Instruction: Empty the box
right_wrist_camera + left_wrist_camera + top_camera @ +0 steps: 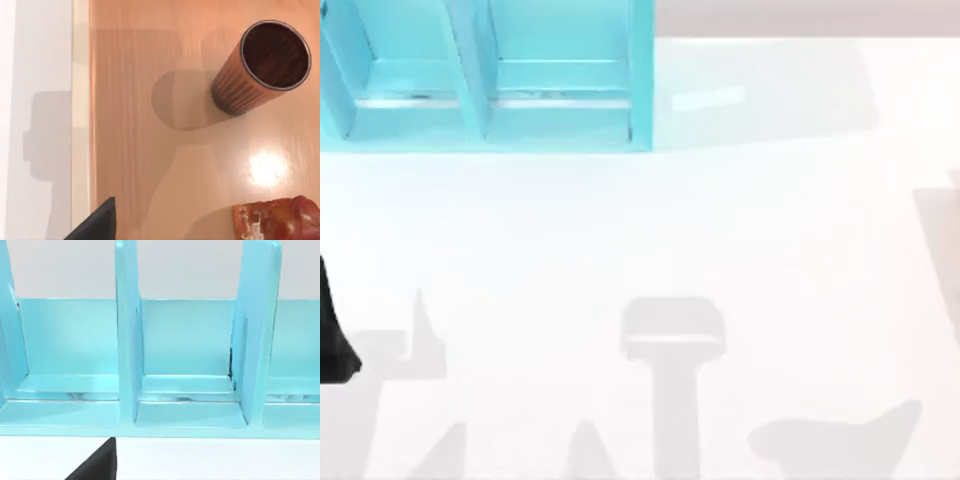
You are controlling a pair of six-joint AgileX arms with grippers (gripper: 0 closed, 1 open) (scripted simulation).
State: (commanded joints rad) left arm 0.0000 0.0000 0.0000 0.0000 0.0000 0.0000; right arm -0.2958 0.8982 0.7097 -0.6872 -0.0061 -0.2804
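At the far left of the white worktop (740, 250) stands a blue rack (490, 80) with upright dividers, its bays bare. A dark piece of the left arm (332, 335) sits at the left edge. Right wrist view: a brown cup (262, 65) stands upright on the box (150, 125) floor, well apart from a red packet (277, 220). I cannot tell the state of either arm's jaws.

No readable text, label, brand, number or sign on anything
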